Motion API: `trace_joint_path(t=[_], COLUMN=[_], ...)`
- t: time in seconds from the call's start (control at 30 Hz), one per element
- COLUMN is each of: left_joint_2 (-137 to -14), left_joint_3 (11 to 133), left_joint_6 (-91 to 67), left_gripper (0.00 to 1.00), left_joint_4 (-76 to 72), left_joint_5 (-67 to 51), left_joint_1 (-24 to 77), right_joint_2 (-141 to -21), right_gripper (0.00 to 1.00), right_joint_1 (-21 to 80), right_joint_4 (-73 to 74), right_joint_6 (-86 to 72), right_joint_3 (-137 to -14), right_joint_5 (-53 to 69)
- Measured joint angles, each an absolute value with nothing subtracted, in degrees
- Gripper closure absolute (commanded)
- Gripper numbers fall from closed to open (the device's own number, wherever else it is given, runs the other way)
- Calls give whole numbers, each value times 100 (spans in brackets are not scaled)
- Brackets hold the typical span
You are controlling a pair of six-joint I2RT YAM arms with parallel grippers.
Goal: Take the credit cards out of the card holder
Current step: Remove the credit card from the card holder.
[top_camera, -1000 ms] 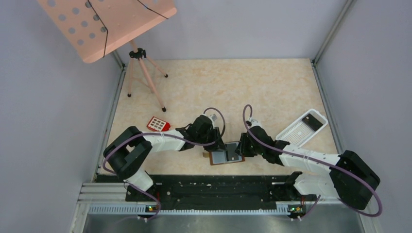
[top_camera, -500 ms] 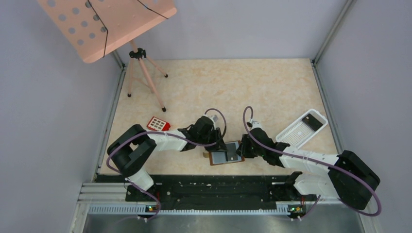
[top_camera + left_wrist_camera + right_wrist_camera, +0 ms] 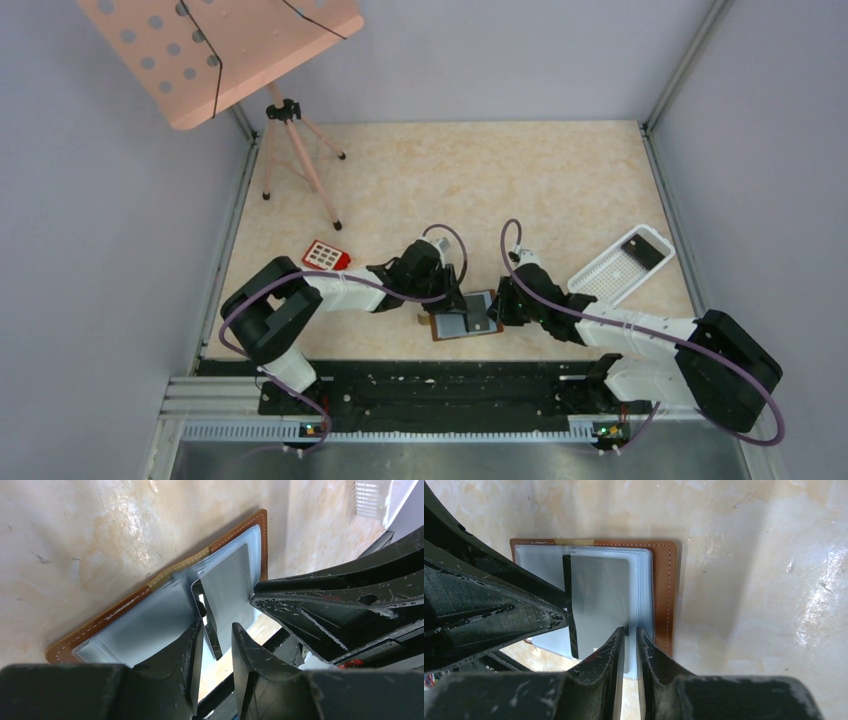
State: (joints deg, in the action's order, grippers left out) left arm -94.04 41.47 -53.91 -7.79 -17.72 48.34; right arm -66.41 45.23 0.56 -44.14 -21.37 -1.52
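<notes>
The card holder (image 3: 452, 326) lies open on the table, brown outside (image 3: 663, 590) and blue-grey sleeves inside (image 3: 150, 625). A grey card (image 3: 599, 600) with a dark edge lies on its right half, lifted at one side (image 3: 227, 595). My left gripper (image 3: 455, 300) is over the middle fold, open (image 3: 217, 627) with a small gap and nothing pinched. My right gripper (image 3: 495, 308) comes from the right. Its jaws (image 3: 632, 630) are nearly closed, straddling the card's right edge and a clear sleeve, with a thin gap still showing.
A red keypad block (image 3: 326, 256) lies left of the arms. A white perforated tray (image 3: 610, 272) holding a dark card (image 3: 648, 250) lies to the right. A pink perforated stand (image 3: 215, 50) on a tripod stands back left. The black rail (image 3: 430, 385) runs close in front of the holder.
The right gripper's jaws have narrowed around the card's edge. The left arm has shifted a little; its jaws keep the same gap.
</notes>
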Motion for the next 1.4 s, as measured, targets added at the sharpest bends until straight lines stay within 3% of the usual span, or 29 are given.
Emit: trace_joint_path(t=[0.43,0.9,1.4], left_joint_2=[-9404,-9277,-9264], left_joint_3=[4147,4141,4134], left_joint_6=[-5443,-5450,-5349], left_gripper=[71,70,69], left_joint_4=[-808,-668,-497], left_joint_5=[-1973,-1787,-1643], left_joint_1=[4853,4880,4880], right_joint_2=[-6641,-6348,-6886], right_gripper=[92,79,83], right_joint_1=[4519,4519,4519], right_joint_4=[-91,482,285], right_joint_6=[-4480,-4499,-4497], right_joint_3=[-2049,-2340,-2414], right_joint_5=[-143,-115,-73])
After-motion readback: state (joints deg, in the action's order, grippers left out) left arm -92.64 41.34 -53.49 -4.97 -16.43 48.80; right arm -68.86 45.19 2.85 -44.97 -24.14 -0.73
